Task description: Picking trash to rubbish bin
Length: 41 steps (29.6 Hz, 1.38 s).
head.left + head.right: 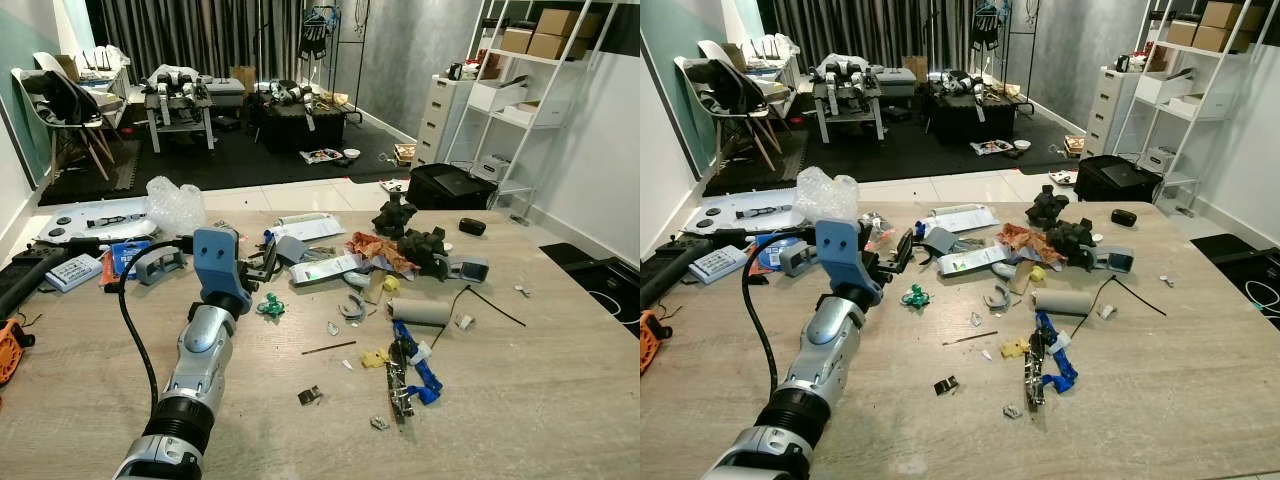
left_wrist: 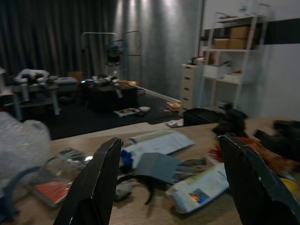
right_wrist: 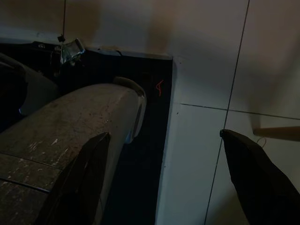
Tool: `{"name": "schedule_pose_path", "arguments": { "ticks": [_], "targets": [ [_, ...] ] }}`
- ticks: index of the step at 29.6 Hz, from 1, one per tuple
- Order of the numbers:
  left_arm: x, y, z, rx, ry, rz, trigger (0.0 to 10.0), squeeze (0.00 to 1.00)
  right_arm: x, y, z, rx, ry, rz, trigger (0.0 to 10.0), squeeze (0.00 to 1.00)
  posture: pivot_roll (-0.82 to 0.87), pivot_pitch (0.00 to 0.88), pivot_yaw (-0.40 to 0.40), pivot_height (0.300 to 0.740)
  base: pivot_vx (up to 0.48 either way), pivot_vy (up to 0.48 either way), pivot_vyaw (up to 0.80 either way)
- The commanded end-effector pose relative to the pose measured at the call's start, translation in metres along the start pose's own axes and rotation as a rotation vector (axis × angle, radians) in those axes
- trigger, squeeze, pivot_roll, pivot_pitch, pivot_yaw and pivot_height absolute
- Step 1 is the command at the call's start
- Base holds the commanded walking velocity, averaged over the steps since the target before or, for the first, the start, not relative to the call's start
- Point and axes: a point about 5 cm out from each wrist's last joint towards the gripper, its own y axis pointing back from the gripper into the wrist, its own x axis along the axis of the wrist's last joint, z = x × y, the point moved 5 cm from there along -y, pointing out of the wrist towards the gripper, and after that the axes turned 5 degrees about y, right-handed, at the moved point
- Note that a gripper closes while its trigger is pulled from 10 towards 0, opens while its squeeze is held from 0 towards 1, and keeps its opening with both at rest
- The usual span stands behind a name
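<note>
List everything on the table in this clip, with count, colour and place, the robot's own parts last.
bubble wrap: one, clear, far left.
green scrap: one, green, just right of left hand.
cardboard tube: one, grey, right of centre.
blue strip: one, blue, near the tube.
orange wrapper: one, orange-brown, centre back.
black lumps: two, black, back right.
white packets: two, white, centre.
left hand: open, over table's left-centre.
right hand: open, hanging above floor.

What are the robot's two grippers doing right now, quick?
Left gripper: open, holding nothing, above the table litter.
Right gripper: open, holding nothing, hanging over the floor.
</note>
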Motion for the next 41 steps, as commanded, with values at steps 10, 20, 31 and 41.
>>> {"name": "schedule_pose_path", "arguments": {
  "ticks": [10,20,31,41],
  "targets": [
    [-0.004,-0.003,0.039,-0.167,0.047,-0.015,10.0,0.00,-0.012,0.001,-0.003,-0.005,-0.047,-0.018,10.0,0.00,-0.24,0.091,0.012,0.740,0.000,-0.371,0.00],
    [0.018,0.007,0.095,-0.516,0.186,0.065,10.0,0.00,-0.017,0.002,-0.007,-0.002,-0.050,-0.025,10.0,0.00,-0.24,0.113,0.012,0.740,0.000,0.000,0.00],
    [0.005,0.030,0.134,-0.860,0.065,-0.032,10.0,0.00,-0.023,0.003,-0.009,-0.002,-0.064,-0.031,10.0,0.00,-0.26,0.145,0.027,0.740,0.000,0.000,0.00],
    [-0.010,0.020,0.152,-0.958,-0.202,-0.098,10.0,0.00,-0.032,0.004,-0.013,-0.003,-0.077,-0.037,10.0,0.00,-0.30,0.213,0.043,0.740,0.000,0.000,0.00]
  ]
}}
